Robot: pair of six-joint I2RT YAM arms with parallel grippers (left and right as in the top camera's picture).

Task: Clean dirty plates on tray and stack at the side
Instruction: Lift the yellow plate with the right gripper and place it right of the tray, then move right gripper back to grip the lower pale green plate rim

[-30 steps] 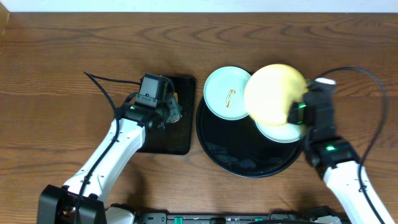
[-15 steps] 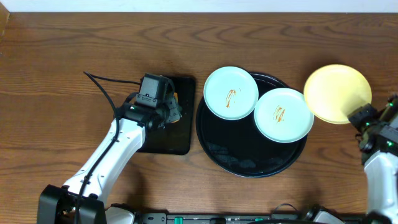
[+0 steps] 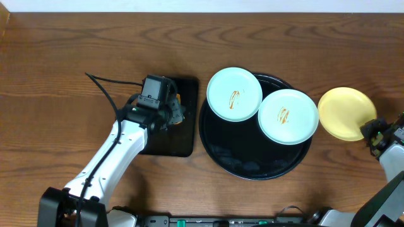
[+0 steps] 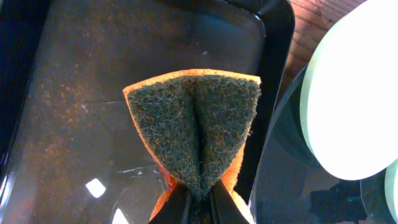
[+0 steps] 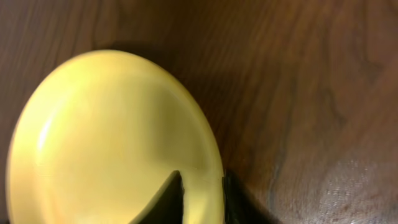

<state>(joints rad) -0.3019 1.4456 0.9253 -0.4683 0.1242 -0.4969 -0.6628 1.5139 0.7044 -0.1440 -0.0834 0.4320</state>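
Observation:
Two mint-blue plates with orange-brown smears lie on the round black tray: one overhangs its upper-left rim, the other is at its right. The yellow plate is low over the bare wood to the right of the tray; it fills the left half of the right wrist view. My right gripper is opening at its rim, one finger on top and one beneath. My left gripper is shut on a folded orange sponge with a dark scouring face.
A rectangular black tray lies left of the round tray, under the left gripper and sponge; it shows wet and speckled in the left wrist view. A black cable runs over the table at the left. Wood tabletop surrounds everything.
My right gripper carried the yellow plate from above the round tray rightward and down to the wood beside it. The left arm and the two blue plates have not moved.

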